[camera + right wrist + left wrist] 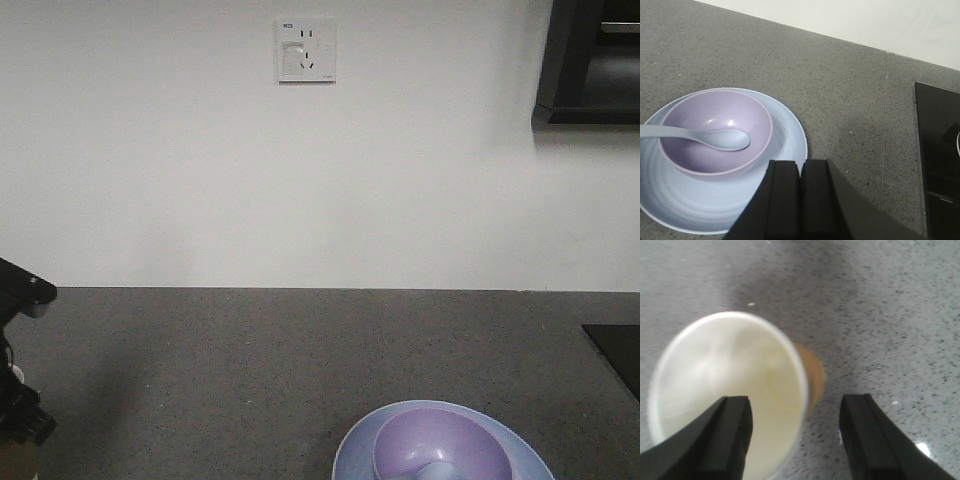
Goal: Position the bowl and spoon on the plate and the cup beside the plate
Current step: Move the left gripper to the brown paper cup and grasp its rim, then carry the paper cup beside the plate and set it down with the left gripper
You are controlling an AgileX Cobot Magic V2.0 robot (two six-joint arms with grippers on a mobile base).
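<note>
Left pincer [795,401] gapes wide. One finger hangs over the white mouth of the cup [730,375], the other sits outside its brown wall at 3 o'clock, with nothing gripped. The cup is blurred, so I can't tell if it's upright. Right pincer [800,165] is pressed together and empty, at 5 o'clock of the plate [790,135]. The bowl [715,125] sits on the plate with the spoon [725,139] inside, handle out to 9 o'clock. That part looks done, so the cup is the step in hand. Next move likely needs the jaws pinching the wall, then a carry across the countertop [900,315] to just beside the plate.

Front wallward; wrists close, downward; plate [350,452] in front and right wrist views only.
</note>
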